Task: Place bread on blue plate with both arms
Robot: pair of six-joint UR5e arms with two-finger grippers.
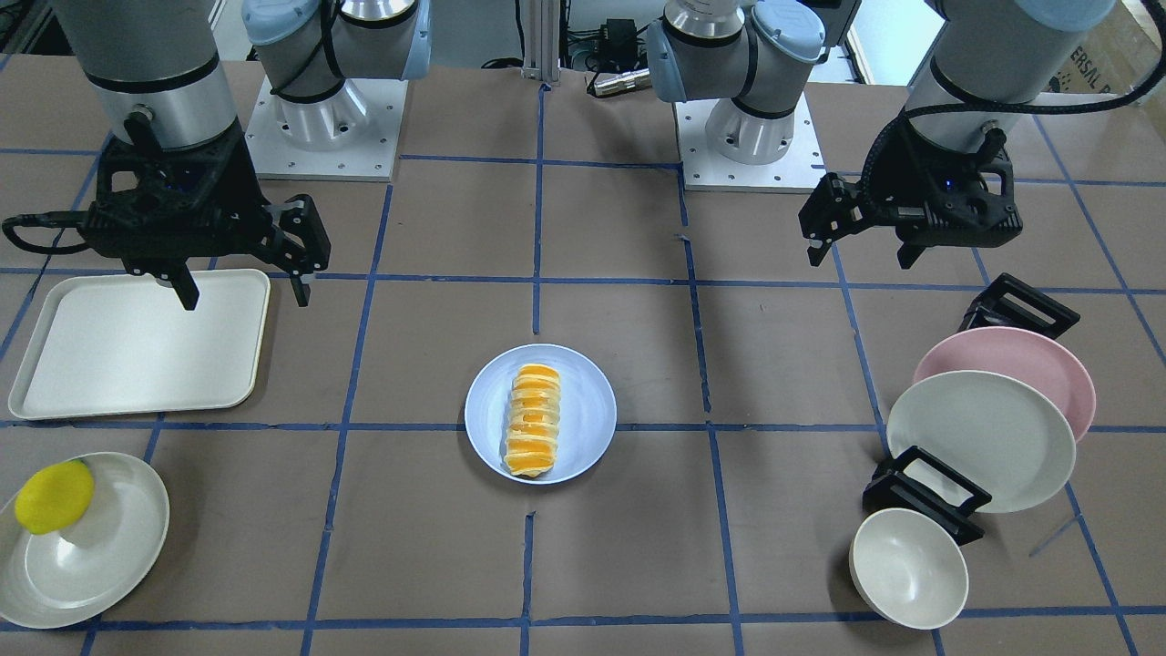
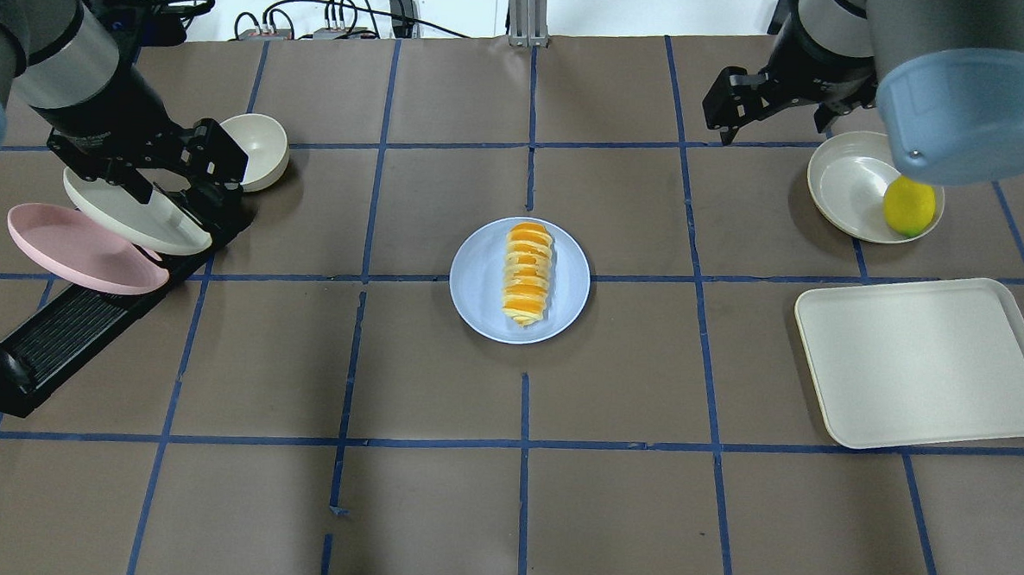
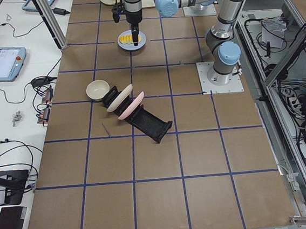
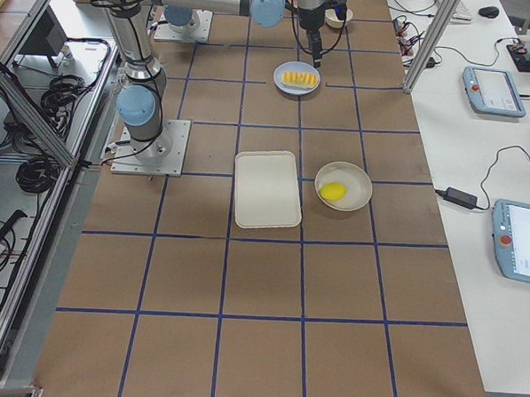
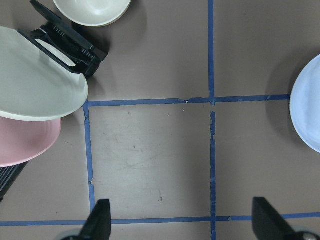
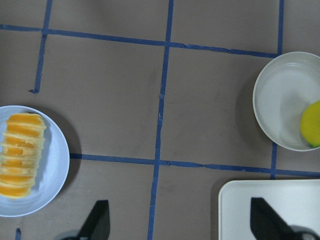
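Note:
The bread (image 1: 533, 419), an orange-and-cream ridged loaf, lies lengthwise on the blue plate (image 1: 583, 401) at the table's centre; both also show from overhead (bread (image 2: 527, 271), plate (image 2: 478, 282)). My left gripper (image 1: 861, 251) is open and empty, raised over bare table beside the dish rack. Its wrist view shows the blue plate's edge (image 5: 307, 115) and, at left, the rack and dishes. My right gripper (image 1: 244, 293) is open and empty, raised near the tray's corner. The right wrist view shows the bread (image 6: 21, 155) on the plate (image 6: 52, 165) at lower left, apart from the gripper (image 6: 180, 222).
A cream tray (image 1: 137, 346) and a cream plate (image 1: 100, 556) with a yellow fruit (image 1: 55, 497) lie on my right side. On my left side, a black rack (image 1: 925, 497) holds a pink plate (image 1: 1020, 364) and a cream plate (image 1: 979, 437), with a bowl (image 1: 906, 565) beside it.

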